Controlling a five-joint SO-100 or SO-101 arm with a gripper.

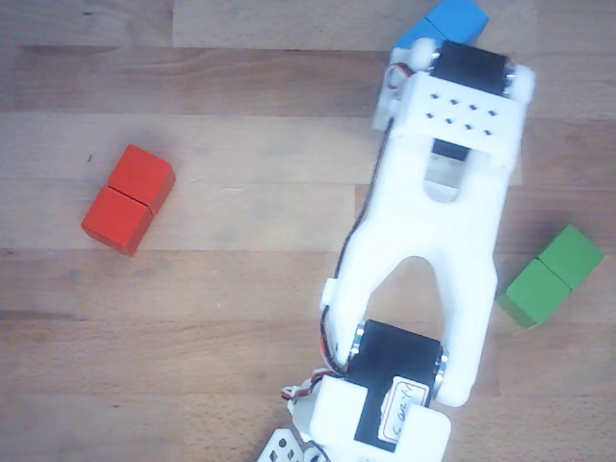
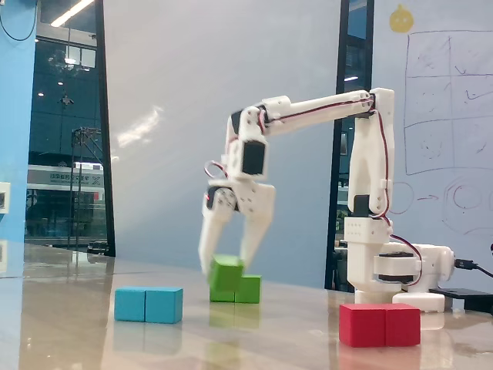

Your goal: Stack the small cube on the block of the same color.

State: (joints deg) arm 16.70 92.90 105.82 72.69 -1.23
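Note:
In the fixed view my gripper (image 2: pixel 226 269) is shut on the small cube (image 2: pixel 226 273), a green cube that hangs tilted and a little blurred just off the table. Right behind and below it lies the block (image 2: pixel 248 289), long and green; whether the cube touches it I cannot tell. In the other view the block (image 1: pixel 551 275) lies at the right edge, clear of the white arm (image 1: pixel 433 250). There the arm hides the fingers and the small cube.
A long blue block (image 2: pixel 149 304) lies to the left of the gripper and a long red block (image 2: pixel 380 324) at the front right. The arm's base (image 2: pixel 397 274) stands at the right. From above, the red block (image 1: pixel 128 199) is far left and the blue block (image 1: pixel 448 21) at the top.

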